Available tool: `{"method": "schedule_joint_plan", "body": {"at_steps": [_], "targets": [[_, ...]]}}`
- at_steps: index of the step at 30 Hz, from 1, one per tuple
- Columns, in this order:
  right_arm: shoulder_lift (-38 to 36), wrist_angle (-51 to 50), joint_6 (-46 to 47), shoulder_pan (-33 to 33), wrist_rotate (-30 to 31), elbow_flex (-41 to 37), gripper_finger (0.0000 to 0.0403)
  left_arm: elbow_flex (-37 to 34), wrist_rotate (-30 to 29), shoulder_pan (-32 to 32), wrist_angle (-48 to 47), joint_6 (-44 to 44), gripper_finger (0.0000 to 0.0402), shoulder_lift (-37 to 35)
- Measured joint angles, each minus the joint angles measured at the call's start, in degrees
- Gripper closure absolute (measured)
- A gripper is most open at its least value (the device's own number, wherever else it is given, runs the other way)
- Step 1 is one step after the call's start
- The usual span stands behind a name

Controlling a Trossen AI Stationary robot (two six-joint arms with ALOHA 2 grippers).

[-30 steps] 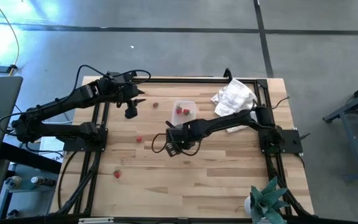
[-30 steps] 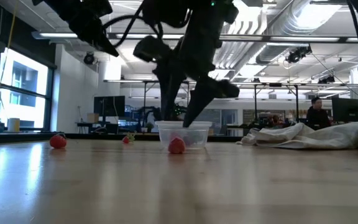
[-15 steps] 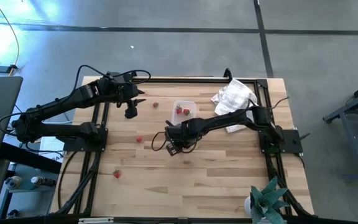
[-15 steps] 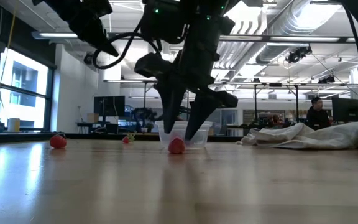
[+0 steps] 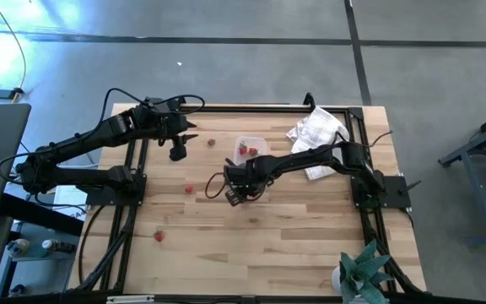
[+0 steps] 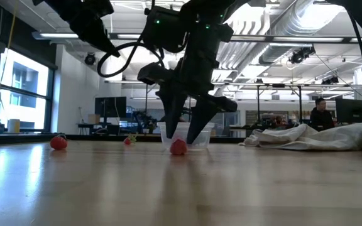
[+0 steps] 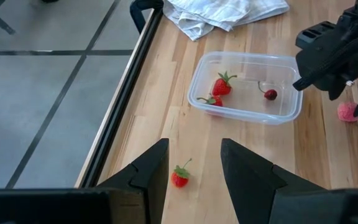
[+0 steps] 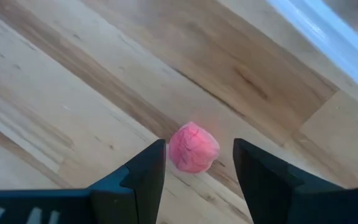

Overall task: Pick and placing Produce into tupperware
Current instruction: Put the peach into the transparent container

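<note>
One pink piece of produce (image 8: 192, 147) sits on table (image 5: 294, 245) between my right claw (image 6: 185, 139) fingers, just beside tupperware (image 7: 246, 87). Right claw released, jaws spread, straddling piece, not yet gripping. Step in hand, my read: pick phase. Next move calls for settling fully down, clenching gently, lifting, short carry over tub rim. Tub already holds two red pieces plus dark one. Left claw (image 7: 194, 169) released, waiting above stray strawberry (image 7: 180, 177) near table's far edge.

tupperware (image 7: 246, 87): clear, upright, holds three pieces | produce (image 8: 193, 147): pink-red, on wood
</note>
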Motion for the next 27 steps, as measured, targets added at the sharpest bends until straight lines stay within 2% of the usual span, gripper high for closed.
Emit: {"method": "schedule_joint_plan", "body": {"at_steps": [5,12,21,27], "targets": [[0.33,0.59,-0.74,-0.2,-0.14,0.01,0.0223,0.02,0.0,0.0,0.01,0.01,0.0266,-0.01],[3.96,4.24,-0.5,-0.59,-4.59,0.24,0.0223,0.01,0.0,0.0,-0.01,0.0,0.0266,-0.01],[4.7,3.76,-0.18,-0.43,-4.72,0.26,0.0223,0.01,0.0,0.0,0.0,0.0,0.0266,0.01],[4.66,3.59,1.79,0.41,-2.16,0.22,0.0223,0.01,0.0,0.0,0.01,0.0,0.0266,0.0]]}}
